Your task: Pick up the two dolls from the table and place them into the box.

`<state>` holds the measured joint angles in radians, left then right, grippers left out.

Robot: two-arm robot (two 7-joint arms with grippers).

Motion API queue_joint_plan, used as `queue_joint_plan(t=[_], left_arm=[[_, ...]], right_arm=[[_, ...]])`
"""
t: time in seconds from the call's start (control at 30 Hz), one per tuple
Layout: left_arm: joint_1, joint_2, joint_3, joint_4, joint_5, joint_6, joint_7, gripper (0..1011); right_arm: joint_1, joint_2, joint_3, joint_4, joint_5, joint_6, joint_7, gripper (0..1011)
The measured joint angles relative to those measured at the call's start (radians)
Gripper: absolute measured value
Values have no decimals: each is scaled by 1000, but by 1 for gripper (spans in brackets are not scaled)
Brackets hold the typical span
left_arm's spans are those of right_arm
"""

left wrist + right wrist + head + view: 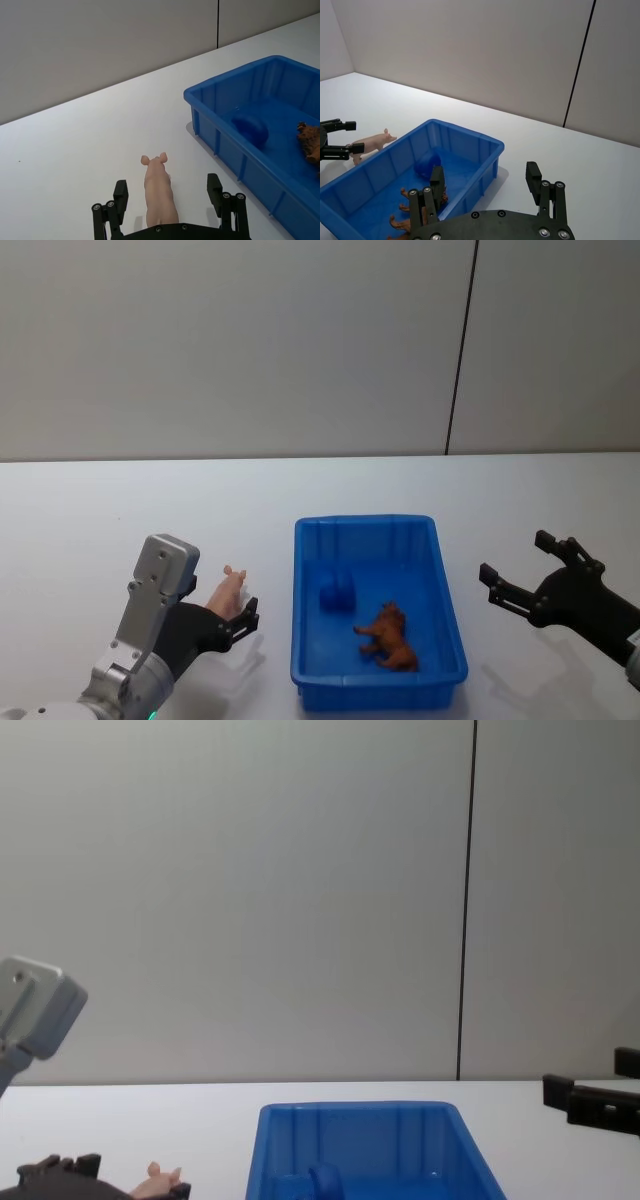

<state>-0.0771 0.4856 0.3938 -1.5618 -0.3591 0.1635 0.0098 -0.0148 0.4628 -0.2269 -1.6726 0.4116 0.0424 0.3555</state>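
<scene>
The pale pink doll (pixel 229 590) (pixel 160 192) stands on the white table left of the box (pixel 298 610). My left gripper (pixel 228 605) (pixel 167 192) is open around its rear half, one finger on each side and neither touching it. Inside the box, near the front right, lies the reddish-brown doll (pixel 389 638) (pixel 412 210). To the right of the box, my right gripper (pixel 513 555) (pixel 485 180) hovers open and holds nothing. In the right wrist view the pink doll (pixel 370 143) sits beside the box's (pixel 465 132) left side.
A small dark blue object (pixel 337 592) (pixel 251 127) rests on the box's floor near the left wall. The table (pixel 150 510) is bare white and ends at a grey wall with a vertical dark seam (pixel 460 350).
</scene>
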Motion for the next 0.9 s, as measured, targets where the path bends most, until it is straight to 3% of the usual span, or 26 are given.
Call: queue_joint_plan(t=[0.5,0.77,0.9], left_arm=[[-14,-14,-7,88,-6,-29,-45,1001],[-21,-21,-9,122,0,-43,-69,846],[-24,-23,-10,133,6,-47,-78,681]], right_arm=[[0,0,0,0,0,0,0,1001],[0,0,0,0,0,0,0,1001],[0,0,0,0,0,0,0,1001]])
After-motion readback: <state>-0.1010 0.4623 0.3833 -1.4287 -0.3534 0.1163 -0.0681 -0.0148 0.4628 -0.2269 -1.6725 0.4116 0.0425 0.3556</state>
